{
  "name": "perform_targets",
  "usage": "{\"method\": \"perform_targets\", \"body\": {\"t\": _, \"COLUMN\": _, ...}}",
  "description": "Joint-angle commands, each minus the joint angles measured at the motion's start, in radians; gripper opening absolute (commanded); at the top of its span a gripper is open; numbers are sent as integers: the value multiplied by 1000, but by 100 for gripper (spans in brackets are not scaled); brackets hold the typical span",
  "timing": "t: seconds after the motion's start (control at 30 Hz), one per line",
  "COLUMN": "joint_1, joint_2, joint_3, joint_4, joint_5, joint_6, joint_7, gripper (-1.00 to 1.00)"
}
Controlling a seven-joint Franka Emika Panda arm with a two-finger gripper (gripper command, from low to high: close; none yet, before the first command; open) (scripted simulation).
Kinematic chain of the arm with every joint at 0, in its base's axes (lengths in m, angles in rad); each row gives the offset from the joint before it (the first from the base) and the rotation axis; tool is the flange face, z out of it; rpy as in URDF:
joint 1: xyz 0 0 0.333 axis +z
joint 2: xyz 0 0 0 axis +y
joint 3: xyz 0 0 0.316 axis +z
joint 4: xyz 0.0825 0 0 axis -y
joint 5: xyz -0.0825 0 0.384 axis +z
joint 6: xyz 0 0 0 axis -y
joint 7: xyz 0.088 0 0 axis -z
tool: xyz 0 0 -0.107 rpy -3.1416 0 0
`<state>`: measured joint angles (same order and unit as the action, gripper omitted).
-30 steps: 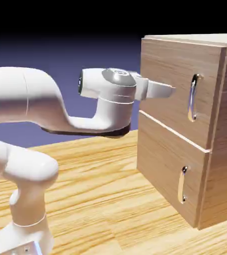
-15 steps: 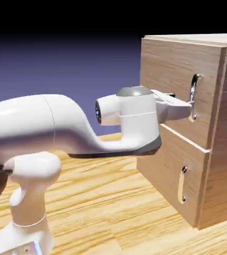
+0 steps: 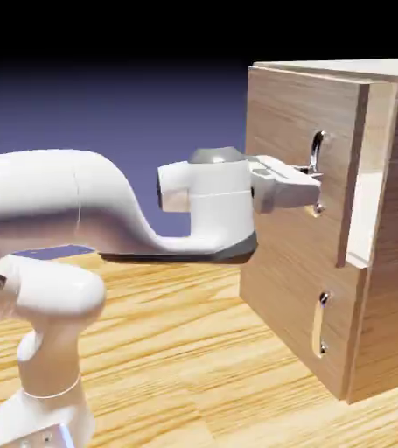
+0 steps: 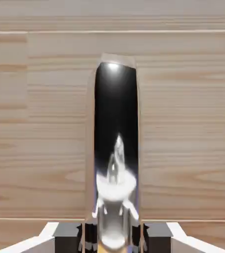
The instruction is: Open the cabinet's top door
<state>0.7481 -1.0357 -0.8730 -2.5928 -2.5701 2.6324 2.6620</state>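
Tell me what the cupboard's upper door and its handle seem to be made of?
The top door looks like pale, matte wood: streaky grain runs across it. Its handle looks like polished metal, mirror-bright, reflecting the gripper. All rendered, so only apparently.

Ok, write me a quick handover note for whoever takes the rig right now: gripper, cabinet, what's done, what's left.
Gripper: shut on the top door's handle; the hand view shows the silver bar between the fingertips.
Cabinet: upright on the table. Top door is ajar, its handle edge standing off the cabinet front. Lower door shut.
Done: handle grasped, door started.
Left: probably keep pulling until the top door is fully open, then release.
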Motion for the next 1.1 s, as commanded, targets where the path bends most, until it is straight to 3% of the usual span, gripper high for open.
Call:
{"method": "perform_targets", "body": {"t": 0.0, "joint_1": -36, "joint_2": -12, "joint_3": 36, "joint_4": -34, "joint_5": 33, "joint_6": -24, "joint_7": -8, "gripper": -100}}
{"method": "perform_targets", "body": {"t": 0.27, "joint_1": -249, "joint_2": -143, "joint_3": 326, "joint_4": -258, "joint_5": 327, "joint_6": -200, "joint_7": -89, "gripper": -100}}
{"method": "perform_targets", "body": {"t": 0.53, "joint_1": -316, "joint_2": -280, "joint_3": 616, "joint_4": -393, "joint_5": 664, "joint_6": -380, "joint_7": -172, "gripper": -100}}
{"method": "perform_targets", "body": {"t": 1.07, "joint_1": -234, "joint_2": -284, "joint_3": 1196, "joint_4": -390, "joint_5": 1285, "joint_6": -792, "joint_7": -201, "gripper": -100}}
